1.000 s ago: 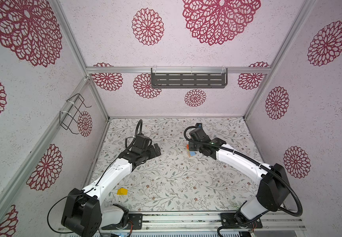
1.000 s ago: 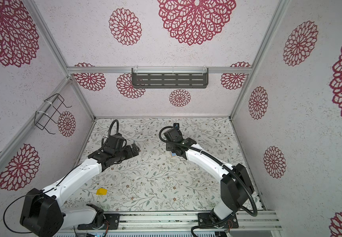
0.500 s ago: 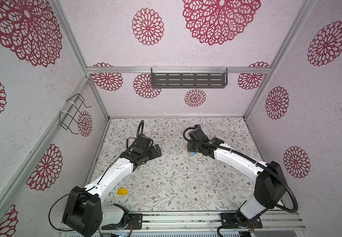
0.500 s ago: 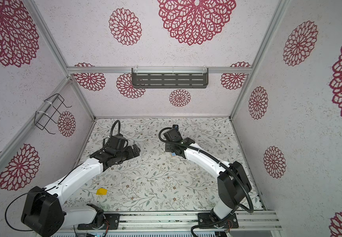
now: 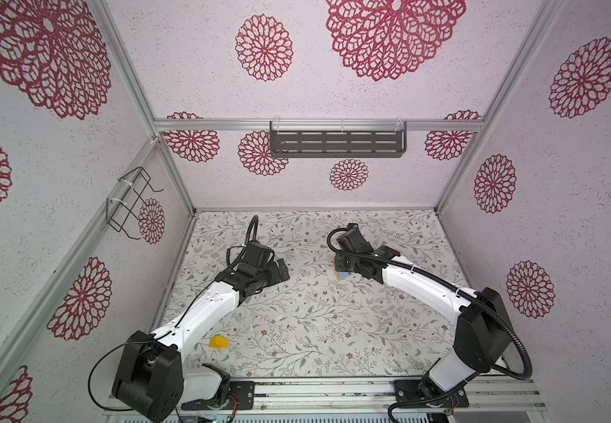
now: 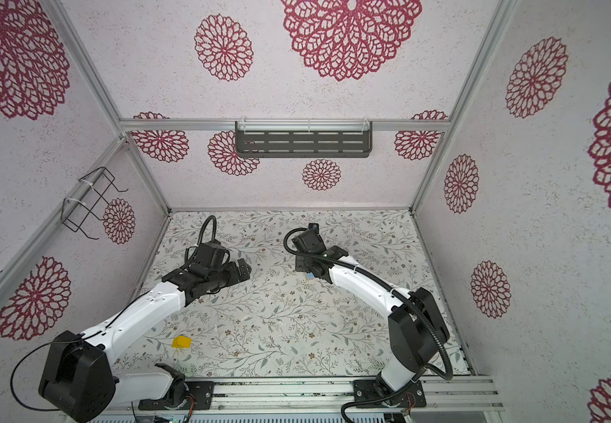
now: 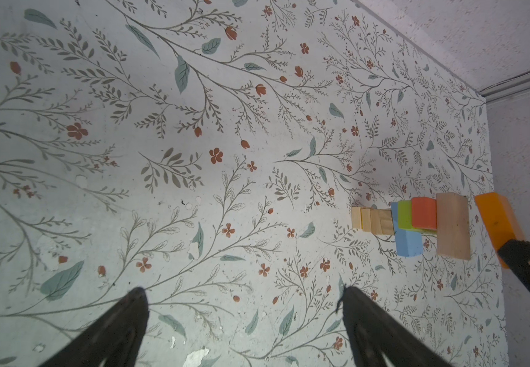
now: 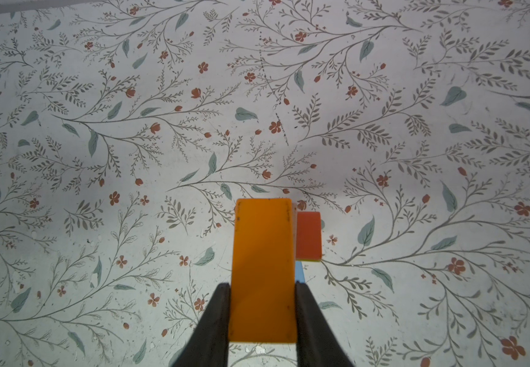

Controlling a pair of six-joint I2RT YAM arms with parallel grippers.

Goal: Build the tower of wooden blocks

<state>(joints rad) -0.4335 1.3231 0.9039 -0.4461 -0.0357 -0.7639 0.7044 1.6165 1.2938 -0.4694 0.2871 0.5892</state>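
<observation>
**Orange bar poised over the tower, ready to be set down**

The left gripper (image 7: 244, 289) stands spread wide and empty, well to the left of the wood block tower (image 7: 416, 225). My judgement is that it should hold off from the stack during the placing. A lone yellow block (image 5: 218, 341) lies on the floral table (image 5: 315, 329), far to the left of the tower, probably a later piece. Above the tower, the right gripper (image 8: 263, 286) is clenched on an orange bar (image 8: 263, 263), pinching its long sides. In the left wrist view the bar hangs just clear of the tower's top and looks slightly tilted against it. To do this well, level the bar and centre it over the top piece. Then lower it slowly until it rests flat, and only then part the jaws, with no sideways push. The stack is narrow and some pieces overhang.

The tower stands on the table directly beneath the held bar. From base to top it runs:
- natural wood cubes (image 7: 370, 220), with no letters legible
- a light blue bar (image 7: 409, 244) jutting to one side
- a lime green bar (image 7: 404, 214)
- a red-orange bar (image 7: 424, 212)
- a plain wood bar (image 7: 452, 227) as the cap
</observation>
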